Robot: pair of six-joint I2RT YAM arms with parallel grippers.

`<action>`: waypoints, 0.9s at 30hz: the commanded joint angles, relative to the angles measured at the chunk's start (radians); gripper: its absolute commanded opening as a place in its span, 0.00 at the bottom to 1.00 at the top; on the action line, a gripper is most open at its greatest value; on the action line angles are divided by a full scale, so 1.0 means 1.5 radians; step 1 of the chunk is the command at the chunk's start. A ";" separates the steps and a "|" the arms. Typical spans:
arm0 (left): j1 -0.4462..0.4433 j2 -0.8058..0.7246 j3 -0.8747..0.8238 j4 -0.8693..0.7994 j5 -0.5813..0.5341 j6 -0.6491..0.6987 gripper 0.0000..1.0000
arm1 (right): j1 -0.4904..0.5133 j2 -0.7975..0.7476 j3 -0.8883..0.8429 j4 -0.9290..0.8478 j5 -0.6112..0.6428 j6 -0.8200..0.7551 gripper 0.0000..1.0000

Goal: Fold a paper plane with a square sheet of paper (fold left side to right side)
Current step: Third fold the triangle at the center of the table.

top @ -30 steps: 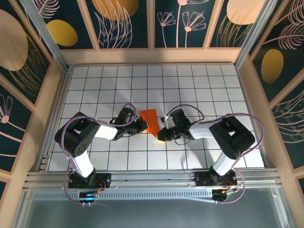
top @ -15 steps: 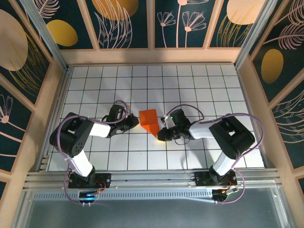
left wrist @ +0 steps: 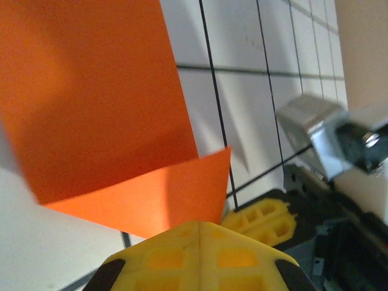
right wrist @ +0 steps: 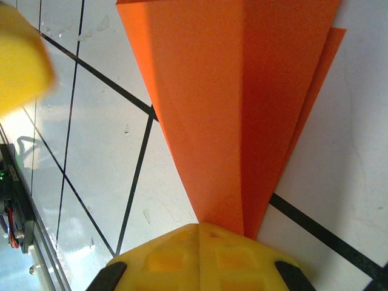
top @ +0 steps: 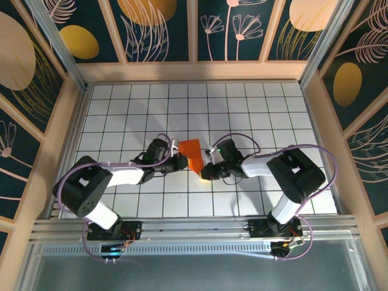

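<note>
Top external, left gripper: closed, tips at the paper's left edge, low over the table.
Left wrist, left gripper: yellow fingers pressed together with the seam shut. The tips meet the near corner of an orange flap; I cannot tell if they touch or pinch it.
Top external, right gripper: closed, at the paper's near point, facing the left gripper across it.
Right wrist, right gripper: yellow fingers pressed together. The wedge's narrow end runs in under the tips; I cannot tell if it is pinned or pinched.
Paper: orange and folded to a wedge, with its wide end away from the arm bases and its point toward them. It lies between the two grippers near the table's middle.
Paper, left wrist: a broad panel on the tiles, with a smaller, lighter flap at its near edge.
Paper, right wrist: layered folds with a lengthwise crease; a lower layer peeks out on the right.
Table: white with black grid lines.
Walls: dark panels with gold discs and line-drawn plants, in pale wooden frames.
</note>
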 commanded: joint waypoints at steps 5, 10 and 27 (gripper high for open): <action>-0.015 0.108 0.068 0.065 0.041 -0.017 0.00 | 0.002 0.059 -0.026 -0.100 0.098 -0.007 0.00; -0.015 0.136 0.091 -0.015 0.002 -0.006 0.00 | 0.002 0.058 -0.020 -0.105 0.096 -0.008 0.00; -0.015 0.173 0.096 -0.142 -0.088 0.007 0.00 | 0.006 0.012 -0.016 -0.167 0.058 -0.001 0.00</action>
